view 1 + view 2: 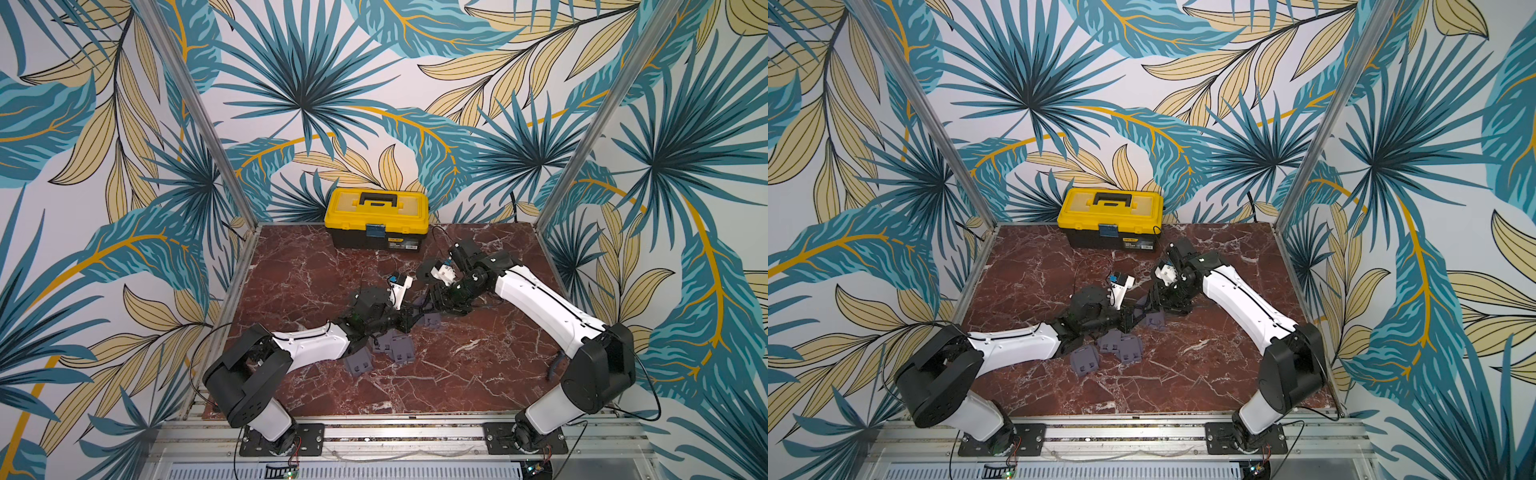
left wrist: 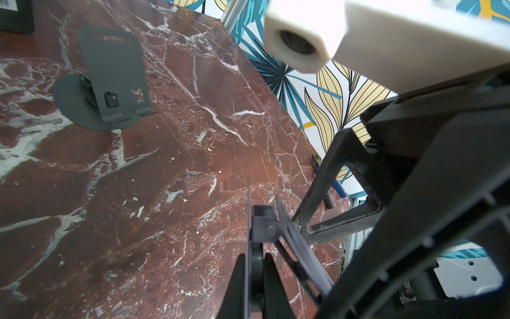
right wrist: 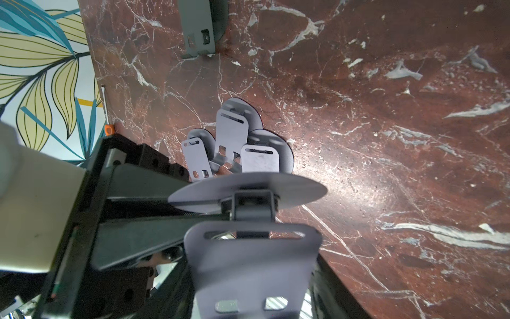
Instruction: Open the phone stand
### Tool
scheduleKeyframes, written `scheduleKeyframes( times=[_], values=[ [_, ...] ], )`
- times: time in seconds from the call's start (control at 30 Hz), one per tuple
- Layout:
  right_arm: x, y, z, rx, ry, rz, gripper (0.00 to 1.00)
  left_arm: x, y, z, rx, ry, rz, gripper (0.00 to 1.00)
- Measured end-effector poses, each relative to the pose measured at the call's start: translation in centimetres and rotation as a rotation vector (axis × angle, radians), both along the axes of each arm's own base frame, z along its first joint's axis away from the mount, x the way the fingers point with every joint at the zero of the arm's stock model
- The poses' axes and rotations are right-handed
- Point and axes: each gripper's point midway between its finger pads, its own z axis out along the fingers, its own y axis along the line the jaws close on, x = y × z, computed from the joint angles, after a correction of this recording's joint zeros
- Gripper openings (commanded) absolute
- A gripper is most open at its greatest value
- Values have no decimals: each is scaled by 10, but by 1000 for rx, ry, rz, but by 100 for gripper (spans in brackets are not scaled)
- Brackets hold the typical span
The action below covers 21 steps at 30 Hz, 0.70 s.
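I hold a grey phone stand [image 3: 252,265] in the air between both grippers at the table's middle. My left gripper [image 2: 254,256] is shut on the thin round base [image 3: 248,190], seen edge-on between its dark fingers. The back plate [image 2: 300,248] is angled away from the base at the hinge [image 2: 270,229]. It fills the right wrist view, and the right gripper's dark fingers [image 3: 327,279] flank it on both sides. In both top views the two grippers meet at one spot, the left [image 1: 405,322] and the right [image 1: 422,309], and the held stand's grey plate shows just below them.
Several folded grey stands [image 1: 395,347] lie in a pile just in front of the left arm. Another grey stand [image 2: 110,80] stands unfolded on the marble. A yellow toolbox [image 1: 376,218] sits at the back edge. A blue-handled tool [image 1: 555,370] lies by the right arm.
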Motion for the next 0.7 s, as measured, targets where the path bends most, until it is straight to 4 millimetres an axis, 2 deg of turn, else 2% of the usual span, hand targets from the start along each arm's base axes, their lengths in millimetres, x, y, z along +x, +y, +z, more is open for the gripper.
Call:
scheduleKeyframes(
  times=[0.13, 0.23, 0.4, 0.53, 0.7],
  values=[
    [8, -1, 8, 15, -59, -46, 79, -2, -2, 2, -10, -3, -15, 0],
    [16, -3, 17, 26, -124, -88, 81, -3, -5, 6, -18, -8, -25, 0],
    [26, -6, 30, 34, -198, -137, 76, -4, -6, 15, -35, -27, -31, 0],
    [29, -9, 29, 19, -208, -153, 72, -4, -6, 21, -48, -42, -31, 0],
    [30, -10, 28, 10, -211, -156, 71, -4, -6, 21, -49, -41, -31, 0]
  ],
)
